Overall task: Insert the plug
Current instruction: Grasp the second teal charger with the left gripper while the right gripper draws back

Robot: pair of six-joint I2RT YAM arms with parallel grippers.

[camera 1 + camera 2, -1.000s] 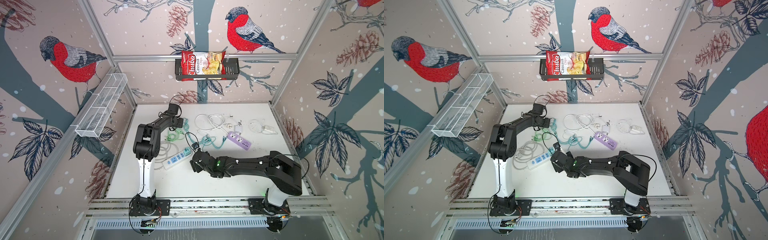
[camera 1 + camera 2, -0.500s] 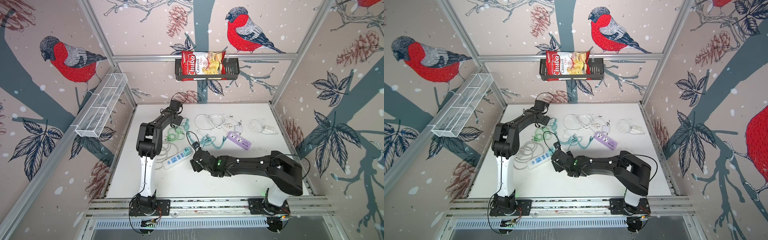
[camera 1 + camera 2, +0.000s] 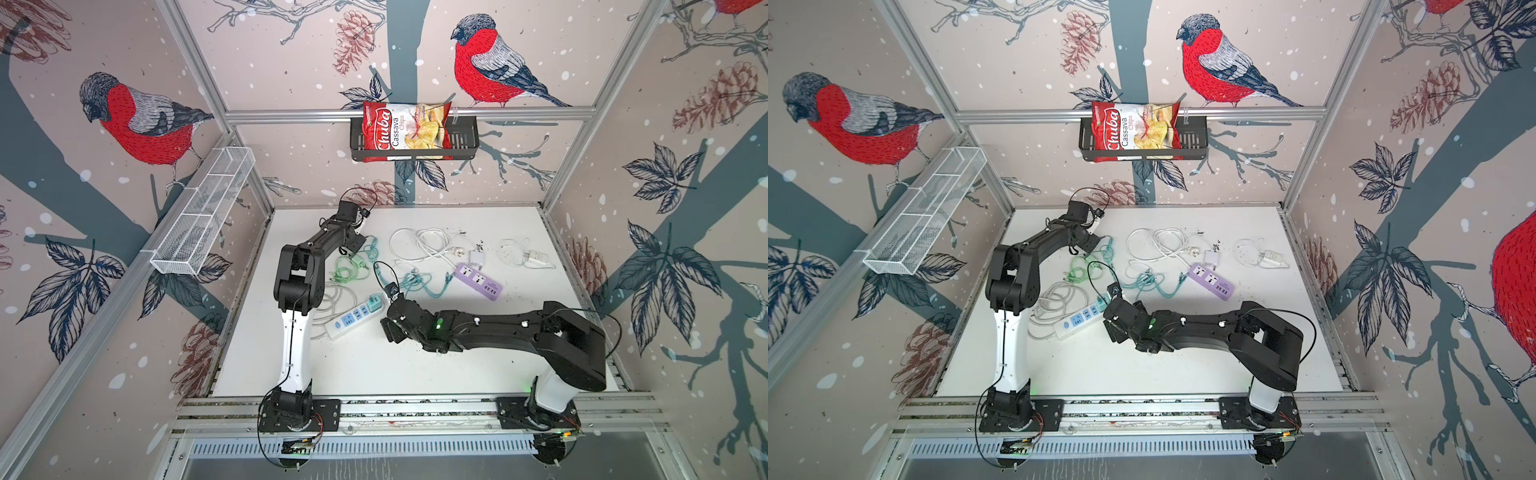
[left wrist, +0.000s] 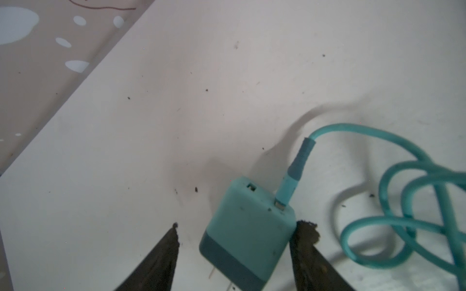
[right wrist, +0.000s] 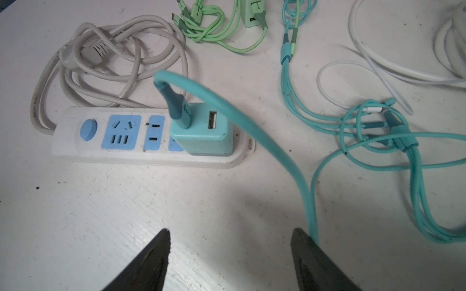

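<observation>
While the left tool (image 4: 240,224) sits low over the bench (image 4: 227,75) at the back, we see its jaws apart around the loose teal charger (image 4: 248,234), not clamped; one finger (image 4: 306,241) looks to touch the block's corner and the other stands clear of it, so released. The charger lies flat on the bench, prongs pointing back toward the left wrist and USB face away from it, its teal cable (image 4: 365,131) trailing off to the side. The right tool (image 5: 230,231) is also released, with nothing between its jaws and a teal lead running just beside one finger. It faces the white strip (image 5: 141,157), where a second teal block, the plugged charger (image 5: 204,138), is already seated in the end socket. In a top view the white strip (image 3: 347,322) lies toward the front of the bench, well apart from the left tool and near the right arm, long axis on a diagonal. We judge the grasp as the step in hand; the move then turns on bringing the prongs around to face down over a free socket between the switch and the plugged charger. Risk: the cable snags.
</observation>
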